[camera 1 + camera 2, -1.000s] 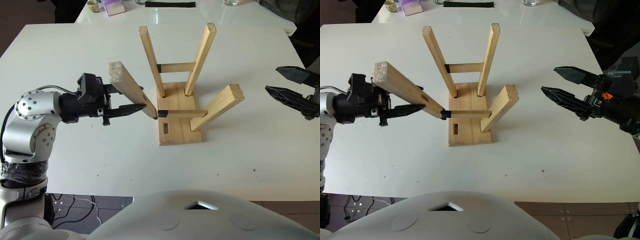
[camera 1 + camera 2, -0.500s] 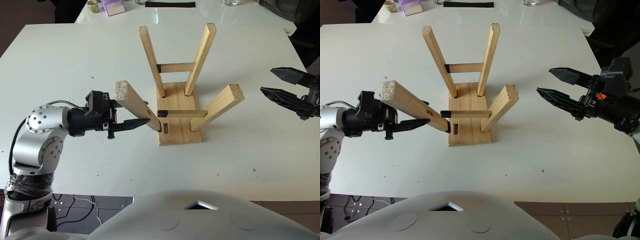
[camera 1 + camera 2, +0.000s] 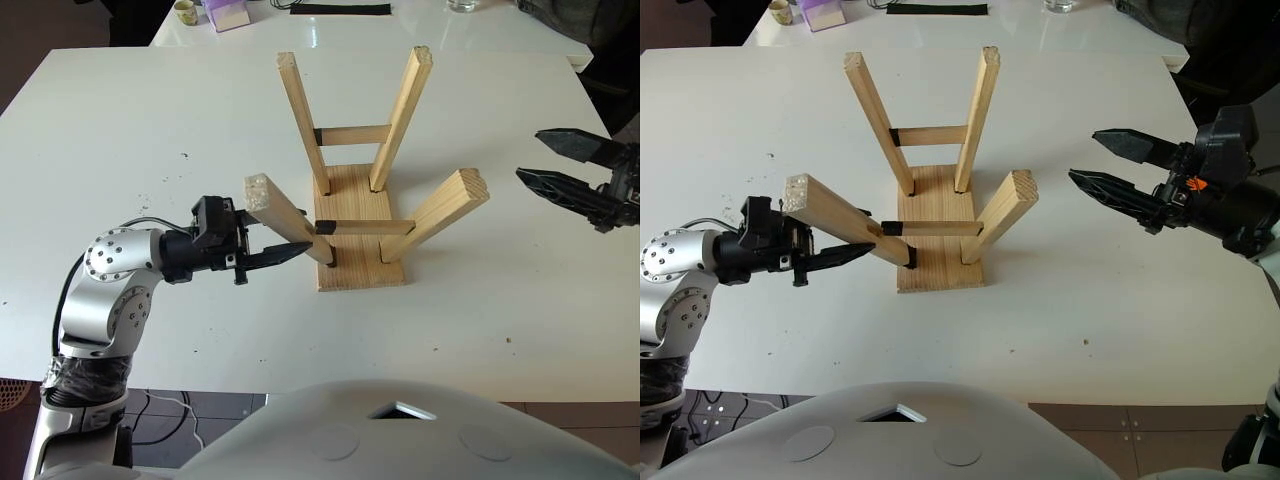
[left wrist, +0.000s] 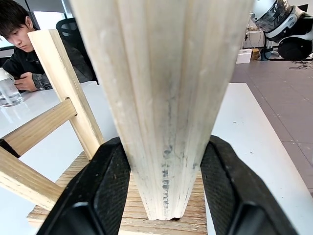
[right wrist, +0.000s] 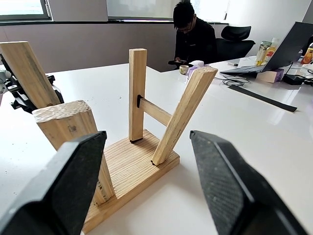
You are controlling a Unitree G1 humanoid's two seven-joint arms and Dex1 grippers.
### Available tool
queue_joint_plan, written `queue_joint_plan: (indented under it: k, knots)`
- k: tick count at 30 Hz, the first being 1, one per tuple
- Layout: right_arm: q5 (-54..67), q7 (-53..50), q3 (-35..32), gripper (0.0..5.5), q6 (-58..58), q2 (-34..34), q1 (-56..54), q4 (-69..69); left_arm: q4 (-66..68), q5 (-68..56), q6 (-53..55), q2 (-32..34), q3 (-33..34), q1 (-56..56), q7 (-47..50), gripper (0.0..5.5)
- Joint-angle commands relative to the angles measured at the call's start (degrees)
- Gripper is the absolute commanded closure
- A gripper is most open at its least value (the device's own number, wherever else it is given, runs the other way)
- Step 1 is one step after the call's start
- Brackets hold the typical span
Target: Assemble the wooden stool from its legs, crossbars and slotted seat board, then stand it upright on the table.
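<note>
Bright even light, soft faint shadows

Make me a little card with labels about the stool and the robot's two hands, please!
stool: upside down, seat board flat on the table
far legs: two, standing in the board, joined by a crossbar
near right leg: in the board, leaning outward
left end effector: shut on the fourth leg, tilted, lower end at the board's near left corner
right end effector: open, off to the right, holding nothing
to do: stool not yet upright
</note>
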Motion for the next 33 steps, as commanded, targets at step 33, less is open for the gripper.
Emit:
queue_joint_plan:
  k: [33]
  knots:
    - [-1.1,-1.3,2.5,2.35,-3.3,0.7,0.2,-2.7,15.5,7.6,0.3,10.4,-10.1,-15.5,-11.4,3.45]
